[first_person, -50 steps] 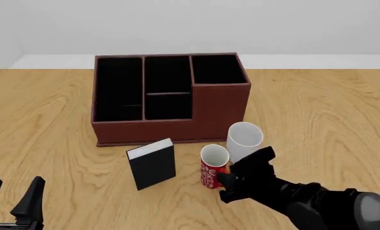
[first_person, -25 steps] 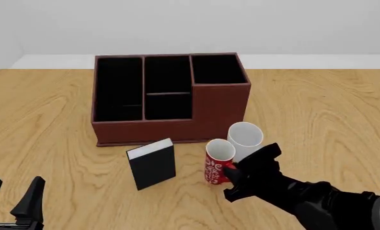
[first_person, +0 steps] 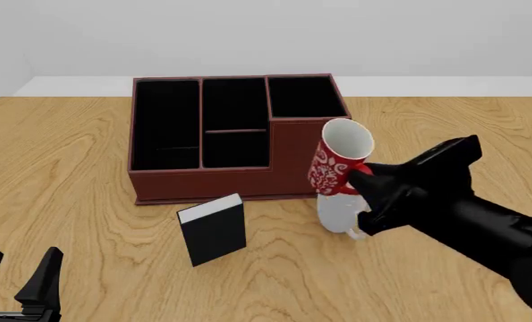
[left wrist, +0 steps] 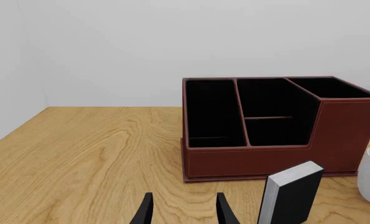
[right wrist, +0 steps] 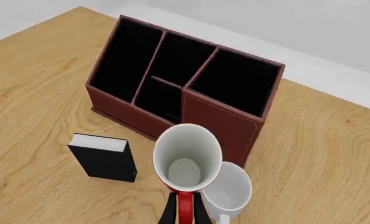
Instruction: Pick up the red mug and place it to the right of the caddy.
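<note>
The red mug with white swirls hangs tilted in the air, in front of the caddy's tall right section and above a white mug. My right gripper is shut on its red handle. In the right wrist view the mug's white inside faces the camera, with the gripper closed on the handle below it. The dark reddish-brown caddy stands at mid table; it also shows in the left wrist view and the right wrist view. My left gripper is open and empty near the front left edge, as its own view shows.
A plain white mug stands on the table right under the red mug, near the caddy's front right corner. A small black book with a white edge stands upright in front of the caddy. Bare wood lies to the right of the caddy.
My right gripper has lifted the red mug off the table, up and farther away, from beside the white mug to above it. The left arm has not moved.
</note>
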Controlling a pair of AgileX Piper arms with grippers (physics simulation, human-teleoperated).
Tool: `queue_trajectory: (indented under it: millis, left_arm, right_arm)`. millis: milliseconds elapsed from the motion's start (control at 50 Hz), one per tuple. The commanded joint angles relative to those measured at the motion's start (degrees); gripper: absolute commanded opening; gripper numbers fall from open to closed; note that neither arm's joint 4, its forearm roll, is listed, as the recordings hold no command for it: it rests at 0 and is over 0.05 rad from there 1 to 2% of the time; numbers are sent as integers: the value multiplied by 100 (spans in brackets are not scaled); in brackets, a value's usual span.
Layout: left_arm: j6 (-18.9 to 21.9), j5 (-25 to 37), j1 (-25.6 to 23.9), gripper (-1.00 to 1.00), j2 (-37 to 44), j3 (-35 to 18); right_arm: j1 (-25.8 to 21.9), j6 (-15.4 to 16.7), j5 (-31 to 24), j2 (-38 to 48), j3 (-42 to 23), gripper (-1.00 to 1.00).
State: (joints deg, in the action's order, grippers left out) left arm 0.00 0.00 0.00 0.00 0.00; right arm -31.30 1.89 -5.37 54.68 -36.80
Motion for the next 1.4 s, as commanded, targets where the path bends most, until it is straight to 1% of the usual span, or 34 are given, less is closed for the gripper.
queue_trajectory:
  millis: [20, 80, 100, 120, 140, 160, 200, 260, 280, 320, 340, 360, 380, 400, 420, 440, 460, 500, 520, 560, 580, 600, 660, 680, 720, 740, 780, 900, 940, 960, 980, 1000, 1300, 1400]
  left_arm:
    - [0, 0, 0, 100, 0, 0]
    - [0, 0, 0, 100, 0, 0]
    - [0, 0, 0, 100, 0, 0]
    - [0, 0, 0, 100, 0, 0]
    - [0, 0, 0, 100, 0, 0]
    - [0, 0, 0, 100, 0, 0]
    - [0, 0, 0, 100, 0, 0]
    - [0, 0, 0, 100, 0, 0]
    - [0, 0, 0, 100, 0, 0]
    - [0, 0, 0, 100, 0, 0]
    - [0, 0, 0, 100, 0, 0]
    - [0, 0, 0, 100, 0, 0]
    - [0, 0, 0, 100, 0, 0]
    - [0, 0, 0, 100, 0, 0]
    - [0, 0, 0, 100, 0, 0]
    - [0, 0, 0, 100, 0, 0]
    - [0, 0, 0, 100, 0, 0]
    - [0, 0, 0, 100, 0, 0]
    - [0, 0, 0, 100, 0, 0]
    - [0, 0, 0, 100, 0, 0]
    - [0, 0, 0, 100, 0, 0]
    - [0, 0, 0, 100, 0, 0]
    - [0, 0, 0, 100, 0, 0]
    - [0, 0, 0, 100, 0, 0]
    - [0, 0, 0, 100, 0, 0]
    - [0, 0, 0, 100, 0, 0]
    - [0, 0, 0, 100, 0, 0]
    - [0, 0, 0, 100, 0, 0]
    - [0, 0, 0, 100, 0, 0]
    - [0, 0, 0, 100, 0, 0]
    - [0, 0, 0, 100, 0, 0]
    - [0, 0, 0, 100, 0, 0]
    - [0, 0, 0, 100, 0, 0]
    - [0, 0, 0, 100, 0, 0]
  right_arm:
    - [599, 103, -817, -722, -956, -100]
    - [916, 210, -862, -687, -1221, -100]
    - [1025, 166, -866, -650, -1279, -100]
    - [1056, 153, -858, -634, -1301, -100]
    - [1096, 218, -840, -576, -1357, -100]
    - [1257, 205, -810, -515, -1407, -100]
    - [1301, 212, -755, -420, -1439, -100]
    - [1614, 245, -570, -140, -1540, -100]
    - [1701, 199, -534, -66, -1576, -100]
    - [1759, 265, -448, 72, -1629, -100]
    - [1857, 238, -401, 166, -1660, -100]
    - [1851, 202, -374, 282, -1697, -100]
    - [1929, 290, -263, 392, -1703, -100]
    - [1983, 219, -235, 508, -1744, -100]
    - [1965, 223, -195, 595, -1771, -100]
    - [2069, 291, -98, 707, -1797, -100]
    - [2121, 220, -75, 836, -1854, -100]
    - [2189, 237, 53, 1105, -1931, -100]
    - [2232, 171, 69, 1221, -1980, -100]
    - [2253, 246, 191, 1419, -2026, -100]
    - [2251, 200, 196, 1537, -2083, -100]
    - [2246, 220, 225, 1583, -2094, -100]
    - [2369, 295, 350, 2086, -2344, -100]
    - [2422, 215, 327, 2233, -2437, -100]
    - [2437, 301, 430, 2497, -2553, -100]
    - [2432, 252, 417, 2604, -2621, -100]
    - [2453, 320, 492, 2784, -2689, -100]
    - [2514, 267, 504, 3460, -3077, -100]
    - [2509, 313, 557, 3646, -3156, -100]
    - [2538, 232, 519, 3747, -3230, -100]
    - [2519, 287, 560, 3814, -3251, -100]
    - [2565, 241, 536, 3967, -3345, -100]
    - [2628, 307, 706, 4698, -3536, -100]
    - [2637, 262, 711, 4855, -3567, -100]
